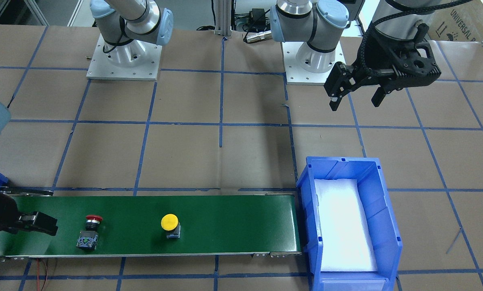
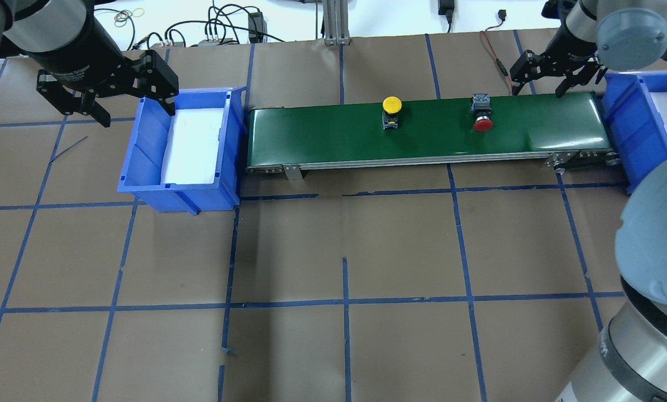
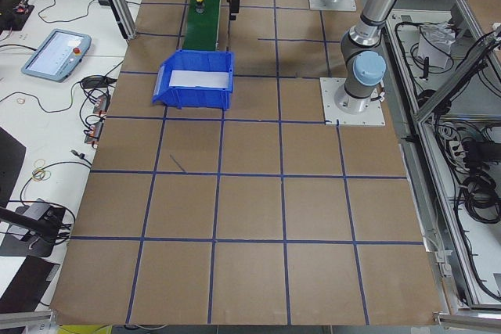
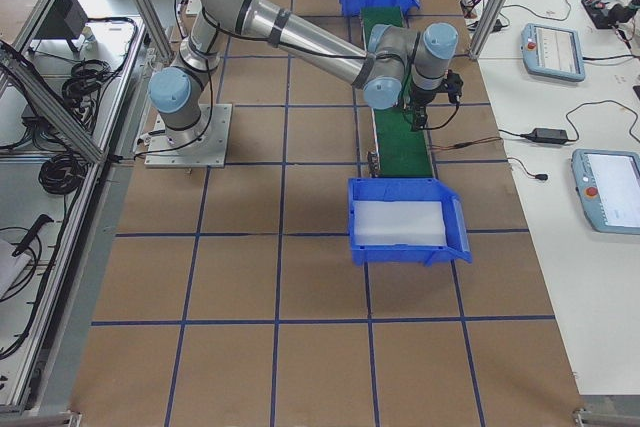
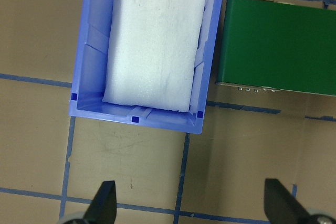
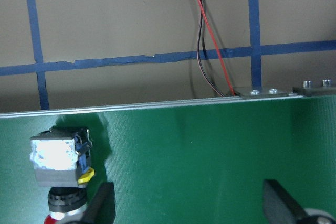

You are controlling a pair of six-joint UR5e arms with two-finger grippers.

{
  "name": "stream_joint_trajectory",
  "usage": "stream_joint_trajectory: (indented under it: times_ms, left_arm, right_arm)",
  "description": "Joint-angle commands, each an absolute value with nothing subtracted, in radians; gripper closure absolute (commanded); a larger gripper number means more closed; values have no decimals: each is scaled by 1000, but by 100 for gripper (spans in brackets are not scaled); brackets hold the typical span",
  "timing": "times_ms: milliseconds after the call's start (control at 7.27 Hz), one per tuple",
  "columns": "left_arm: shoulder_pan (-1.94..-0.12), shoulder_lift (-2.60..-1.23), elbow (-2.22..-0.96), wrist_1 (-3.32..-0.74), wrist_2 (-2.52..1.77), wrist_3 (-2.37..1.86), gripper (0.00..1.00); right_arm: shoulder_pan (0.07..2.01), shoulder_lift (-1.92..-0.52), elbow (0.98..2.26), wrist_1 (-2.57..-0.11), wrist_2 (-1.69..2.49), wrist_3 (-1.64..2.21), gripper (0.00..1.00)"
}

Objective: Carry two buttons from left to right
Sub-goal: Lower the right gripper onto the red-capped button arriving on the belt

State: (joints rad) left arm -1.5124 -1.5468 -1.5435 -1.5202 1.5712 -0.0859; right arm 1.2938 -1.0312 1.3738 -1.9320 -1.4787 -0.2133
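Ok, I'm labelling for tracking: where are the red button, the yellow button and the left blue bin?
red button [image 2: 482, 124], overhead exterior view, on its red cap.
yellow button [image 2: 391, 104], overhead exterior view, on its yellow cap.
left blue bin [image 2: 210, 194], overhead exterior view, on its near outer wall.

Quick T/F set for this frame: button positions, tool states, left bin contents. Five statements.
1. The red button and yellow button both sit on the belt. True.
2. The left tool holds the yellow button. False: it is open and empty, beside the left bin.
3. The left bin holds a button. False: only white foam shows in it.
4. The right tool is open at the belt's right end. True.
5. The red button is nearer the right tool than the yellow button. True.
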Motion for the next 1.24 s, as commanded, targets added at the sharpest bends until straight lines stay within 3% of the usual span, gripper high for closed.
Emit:
stream_joint_trajectory:
  times_ms: [0,1100]
  left_arm:
    - [-1511,-1548,-1543,-1517,1572,-81,0]
    - [-1513,-1551,-1545,-1520,1565,-75,0]
  right_arm:
    - [1293,-1031,1376,-1933,-1477,-213,0]
    - [1295,-1031,1387,-1933,-1456,-202,2]
